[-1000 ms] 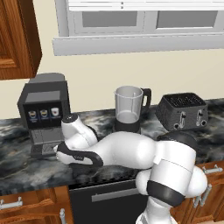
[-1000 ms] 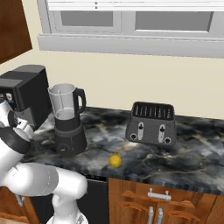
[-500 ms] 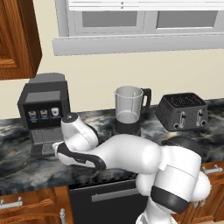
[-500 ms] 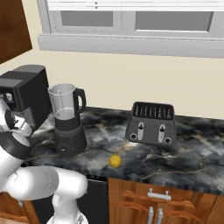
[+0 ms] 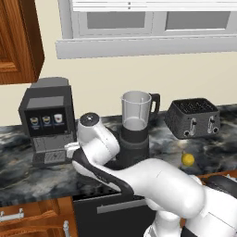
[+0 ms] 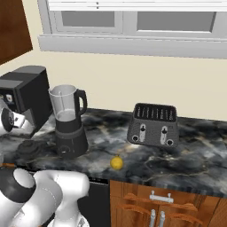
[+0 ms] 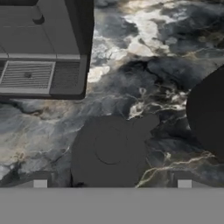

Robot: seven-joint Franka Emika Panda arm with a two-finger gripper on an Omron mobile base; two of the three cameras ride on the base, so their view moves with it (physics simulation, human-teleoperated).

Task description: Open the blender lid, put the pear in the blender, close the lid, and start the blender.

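The blender [image 5: 135,134] stands mid-counter with its clear jar open at the top and its black handle to the right; its dark base [image 7: 209,113] fills the right edge of the hand view. The blender lid [image 7: 109,151], a round black cap with a raised knob, lies flat on the counter left of the blender [image 6: 66,122], where it shows as a dark disc [image 6: 29,148]. My gripper [image 7: 111,183] hangs open just above the lid, a fingertip on either side and nothing held. The yellow pear [image 5: 187,159] rests on the counter right of the blender, also visible near the front edge [image 6: 116,163].
A boxy grey coffee machine [image 5: 46,118] stands left of the lid, its drip tray [image 7: 41,74] close to my hand. A dark toaster [image 6: 154,125] sits to the right. My arm's elbow [image 5: 92,134] crosses in front of the blender base.
My arm's elbow has swung well to the right and toward the front, away from the blender. The blender, the pear and the toaster have stayed where they were.
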